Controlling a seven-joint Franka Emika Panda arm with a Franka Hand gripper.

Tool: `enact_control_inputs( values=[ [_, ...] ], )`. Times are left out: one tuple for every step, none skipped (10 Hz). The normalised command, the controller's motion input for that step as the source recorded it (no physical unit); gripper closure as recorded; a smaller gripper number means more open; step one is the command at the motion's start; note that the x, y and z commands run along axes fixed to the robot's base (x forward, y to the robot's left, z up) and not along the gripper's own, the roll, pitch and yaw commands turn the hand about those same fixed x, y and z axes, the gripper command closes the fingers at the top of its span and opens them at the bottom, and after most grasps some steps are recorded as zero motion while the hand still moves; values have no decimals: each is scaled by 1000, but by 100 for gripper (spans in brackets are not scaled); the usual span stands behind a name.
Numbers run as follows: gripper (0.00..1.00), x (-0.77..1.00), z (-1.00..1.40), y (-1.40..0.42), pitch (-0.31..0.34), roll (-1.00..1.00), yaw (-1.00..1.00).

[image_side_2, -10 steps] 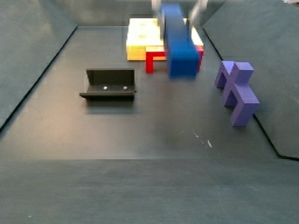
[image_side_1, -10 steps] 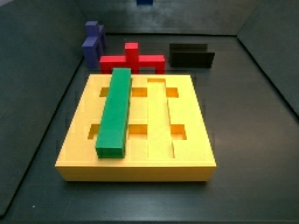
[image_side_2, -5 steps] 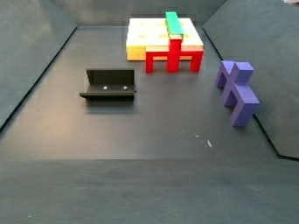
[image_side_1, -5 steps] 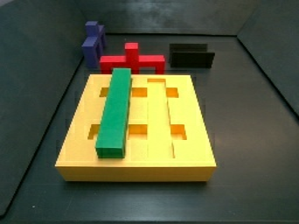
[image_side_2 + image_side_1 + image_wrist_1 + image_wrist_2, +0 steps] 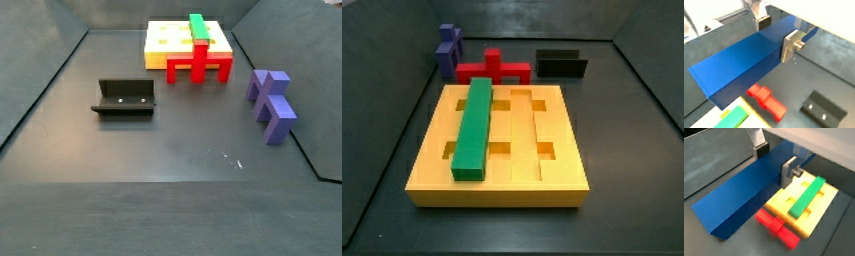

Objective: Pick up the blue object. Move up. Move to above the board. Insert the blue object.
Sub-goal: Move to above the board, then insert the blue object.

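Observation:
My gripper [image 5: 776,32] is shut on the blue object [image 5: 747,65], a long dark-blue bar, and holds it high in the air; both show in both wrist views only, the gripper [image 5: 775,159] and the bar [image 5: 741,198]. The silver fingers [image 5: 791,46] clamp the bar's sides near the middle. The yellow board [image 5: 560,130] lies on the floor with a green bar [image 5: 474,123] in one groove. In a wrist view the board [image 5: 791,203] lies below the bar. Gripper and blue bar are out of view in both side views.
A red piece [image 5: 492,69] lies against the board's far end, also seen in a side view [image 5: 201,66]. A purplish-blue stepped block [image 5: 273,104] stands near a wall. The dark fixture [image 5: 126,98] stands on the floor. Grey walls enclose the floor.
The gripper and blue bar, seen beyond the board's far end a second ago in a side view, have risen out of both side views. Nothing else moved.

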Motion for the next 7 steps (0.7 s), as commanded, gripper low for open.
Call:
enact_control_inputs(
  values=[
    [100, 74, 165, -1400, 104, -4, 3],
    [100, 99, 172, -1400, 123, 17, 12],
    [100, 150, 180, -1400, 146, 2, 8],
    [100, 123, 115, -816, 160, 8, 7],
    [100, 102, 66, -341, 159, 15, 7],
    [100, 14, -394, -6, -63, 0, 0],
    [100, 143, -837, -151, -121, 80, 0]
  ],
)
